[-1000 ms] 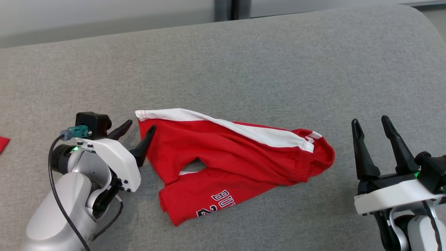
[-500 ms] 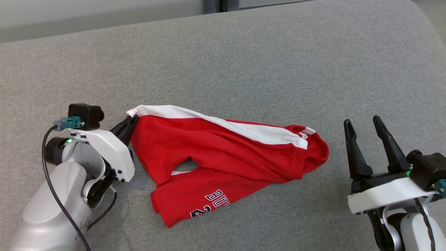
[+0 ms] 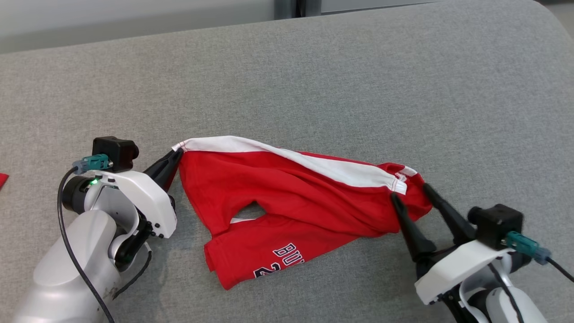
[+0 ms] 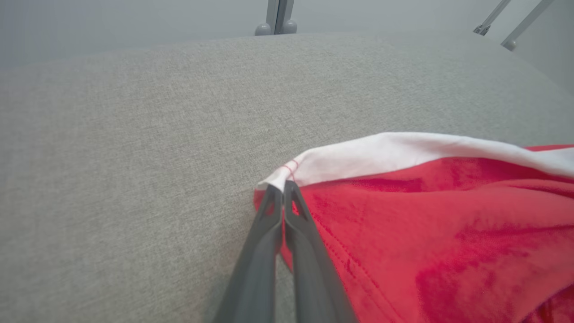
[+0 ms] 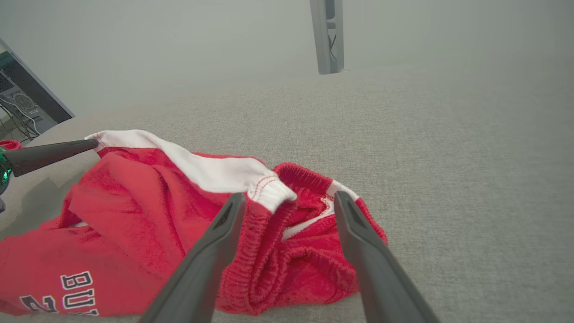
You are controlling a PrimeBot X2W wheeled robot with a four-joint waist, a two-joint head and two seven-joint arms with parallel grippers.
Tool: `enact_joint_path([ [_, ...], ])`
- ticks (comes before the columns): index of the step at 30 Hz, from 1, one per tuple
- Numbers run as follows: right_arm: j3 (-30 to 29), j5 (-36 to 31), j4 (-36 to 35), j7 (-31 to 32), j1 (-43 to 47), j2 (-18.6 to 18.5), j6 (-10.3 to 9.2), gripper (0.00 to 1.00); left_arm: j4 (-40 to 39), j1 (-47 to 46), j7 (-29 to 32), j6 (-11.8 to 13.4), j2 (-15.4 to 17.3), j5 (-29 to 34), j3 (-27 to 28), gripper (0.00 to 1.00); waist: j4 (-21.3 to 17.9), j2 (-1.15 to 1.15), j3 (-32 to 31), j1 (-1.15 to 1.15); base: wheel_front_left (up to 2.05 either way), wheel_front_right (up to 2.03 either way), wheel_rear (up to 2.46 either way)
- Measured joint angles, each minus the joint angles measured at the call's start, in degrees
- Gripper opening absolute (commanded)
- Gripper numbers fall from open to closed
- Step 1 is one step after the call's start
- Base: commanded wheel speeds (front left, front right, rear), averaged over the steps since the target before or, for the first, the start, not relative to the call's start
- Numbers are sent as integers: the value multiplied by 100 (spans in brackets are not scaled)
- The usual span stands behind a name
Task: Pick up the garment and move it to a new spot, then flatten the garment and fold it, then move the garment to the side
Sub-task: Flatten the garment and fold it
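Left claw (image 3: 176, 156): pinching the white corner (image 4: 291, 170) of the red shorts (image 3: 287, 197) | Right claw (image 3: 410, 192): fingers spread wide, bunched waistband (image 5: 269, 251) between them | Shorts: crumpled on the grey cushion (image 3: 314, 80), between your two claws | Watch out: if your right claw grabs only one layer, the shorts may slip or hang twisted when you lift.

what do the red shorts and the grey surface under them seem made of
Red shorts: likely soft knit cotton or blend, matte; it creases loosely and the waistband is ribbed. Grey surface: woven upholstery cloth, matte, fine flecked weave visible.
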Motion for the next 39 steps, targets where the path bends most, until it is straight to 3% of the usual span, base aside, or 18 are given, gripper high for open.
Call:
enact_joint_path([
  [6, 381, 269, 303, 58, -209, -97, 0, 100, 98, -30, -115, 0, -15, -94, -172, 0, 89, 0, -25, 0, 0, 0, 0],
  [7, 414, 318, 355, 37, -250, -101, 0, 87, 115, -40, -126, 0, -16, -114, -199, 0, 105, 0, -31, 0, 0, 0, 0],
  [8, 453, 358, 396, 14, -288, -109, 0, 45, 130, -52, -148, -1, -16, -131, -224, 0, 118, 0, -41, 0, 0, 0, 0],
  [10, 520, 472, 471, -33, -369, -119, 0, 0, 155, -81, -199, -1, -16, -166, -274, 0, 148, 0, -54, 0, 0, 0, 0],
  [18, 497, 548, 313, -431, -653, -348, 0, 0, -5, -148, -669, 4, 64, -213, -253, 0, 230, 0, -113, 0, 0, 0, 0],
  [23, 269, 447, -105, -590, -999, -539, 0, 0, -525, -267, -1034, 247, 240, -157, -12, 0, 267, 0, -240, 0, 0, 0, 0],
  [30, 26, 393, -832, -563, -1484, -719, 1, 0, -1916, -288, -1303, 886, 567, -16, 409, 0, 358, 0, -438, 0, 0, 0, 0],
  [33, -204, 399, -1177, -517, -1656, -748, 1, 0, -2840, -214, -1228, 1452, 777, 82, 633, 0, 403, 0, -553, 0, 0, 0, 0],
  [39, -442, 399, -1539, -412, -1668, -666, 1, 0, -4205, 11, -1145, 2165, 1091, 290, 945, 0, 465, 0, -750, 0, 0, 0, 0],
])
